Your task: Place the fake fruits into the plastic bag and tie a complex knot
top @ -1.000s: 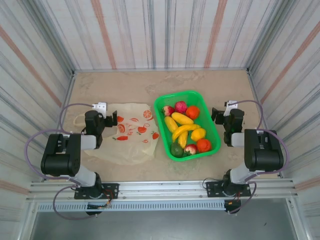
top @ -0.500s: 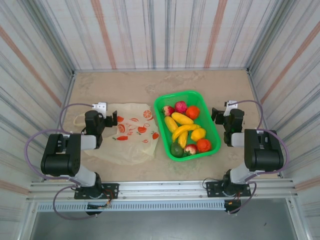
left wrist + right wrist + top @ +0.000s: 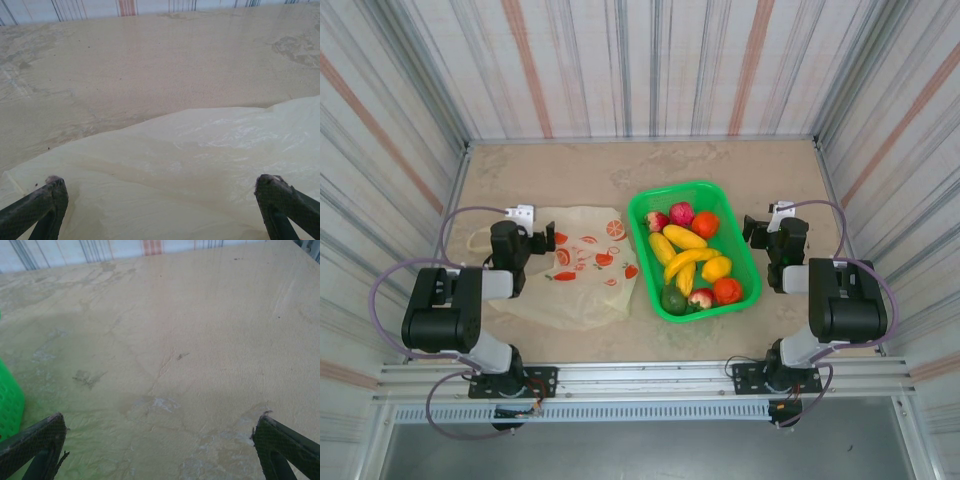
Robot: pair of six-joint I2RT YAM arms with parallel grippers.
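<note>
The plastic bag (image 3: 582, 262) lies flat on the table (image 3: 570, 170), beside the green basket (image 3: 634, 214) full of fake fruits (image 3: 690, 258). It looks thin, soft and slippery, so pinch an edge. The left gripper (image 3: 160, 184) and right gripper (image 3: 160, 422) are wide open and hold nothing.

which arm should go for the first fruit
Probably right: the right gripper is open beside the green basket holding the fake fruits; the left gripper hovers open over the plastic bag.

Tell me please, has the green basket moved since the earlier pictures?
No. In the top view the green basket keeps the same gap to the back edge of the table and to the bag as before.
</note>
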